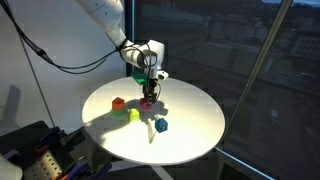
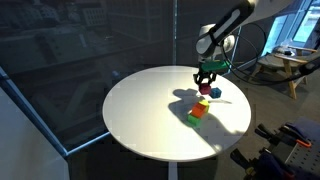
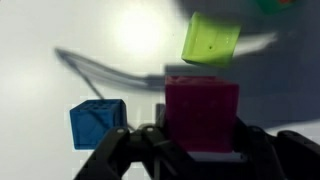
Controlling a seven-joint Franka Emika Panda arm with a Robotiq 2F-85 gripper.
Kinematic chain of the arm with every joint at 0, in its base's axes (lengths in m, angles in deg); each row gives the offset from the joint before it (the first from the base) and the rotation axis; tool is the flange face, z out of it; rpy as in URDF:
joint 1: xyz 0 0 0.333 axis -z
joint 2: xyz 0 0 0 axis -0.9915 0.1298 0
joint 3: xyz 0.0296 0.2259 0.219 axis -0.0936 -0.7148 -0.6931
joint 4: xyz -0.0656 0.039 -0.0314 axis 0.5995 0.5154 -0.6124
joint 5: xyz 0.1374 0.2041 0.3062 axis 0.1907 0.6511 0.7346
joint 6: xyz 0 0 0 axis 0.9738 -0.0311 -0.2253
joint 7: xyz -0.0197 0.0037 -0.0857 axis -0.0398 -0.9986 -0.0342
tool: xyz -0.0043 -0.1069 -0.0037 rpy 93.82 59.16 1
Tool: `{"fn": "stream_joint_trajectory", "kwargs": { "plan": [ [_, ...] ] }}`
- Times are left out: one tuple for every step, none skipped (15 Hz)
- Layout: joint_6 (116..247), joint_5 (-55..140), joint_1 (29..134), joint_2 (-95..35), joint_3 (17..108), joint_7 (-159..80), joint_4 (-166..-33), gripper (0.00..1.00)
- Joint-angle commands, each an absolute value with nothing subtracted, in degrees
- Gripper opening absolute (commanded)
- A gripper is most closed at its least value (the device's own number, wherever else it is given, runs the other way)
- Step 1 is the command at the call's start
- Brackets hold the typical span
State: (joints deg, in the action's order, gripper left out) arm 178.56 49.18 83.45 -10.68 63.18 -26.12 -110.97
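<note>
My gripper (image 3: pixel 200 138) is shut on a magenta cube (image 3: pixel 201 112), which fills the gap between the two dark fingers (image 3: pixel 150 145). In both exterior views the gripper (image 1: pixel 149 88) (image 2: pixel 205 80) hangs over the round white table (image 1: pixel 195 140) with the magenta cube (image 1: pixel 146 102) (image 2: pixel 204 89) at its tips, well above the tabletop. A blue cube (image 3: pixel 97 123) lies just beside it to the left in the wrist view. A yellow-green cube (image 3: pixel 211 40) lies further ahead.
A red cube (image 1: pixel 117 102) and the yellow-green cube (image 1: pixel 132 114) sit towards one side of the table, the blue cube (image 1: pixel 161 125) nearer its middle. Dark windows surround the table. A black cable (image 1: pixel 60 60) hangs from the arm.
</note>
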Motion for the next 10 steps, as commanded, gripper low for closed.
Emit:
{"fn": "stream_joint_trajectory", "kwargs": {
  "plan": [
    [179.3,49.0,82.7,-9.4,63.8,-24.9,-110.6,0.29],
    [179.1,49.4,82.7,-8.9,63.8,-24.3,-110.2,0.29],
    [179.0,49.8,82.8,-8.6,63.8,-23.7,-109.9,0.29],
    [178.5,50.4,83.1,-8.3,63.7,-23.3,-109.5,0.29],
    [178.4,50.7,83.2,-8.1,63.7,-22.6,-109.3,0.29],
    [178.2,51.0,83.3,-8.1,63.7,-21.9,-109.1,0.29],
    [178.2,51.2,83.4,-8.1,63.8,-21.5,-109.0,0.29],
    [178.1,51.5,83.4,-8.1,63.8,-21.0,-108.9,0.29],
    [178.1,51.9,83.4,-8.2,63.9,-20.7,-108.8,0.29],
    [178.1,52.1,83.4,-8.2,64.1,-20.2,-108.6,0.29]
  ]
}}
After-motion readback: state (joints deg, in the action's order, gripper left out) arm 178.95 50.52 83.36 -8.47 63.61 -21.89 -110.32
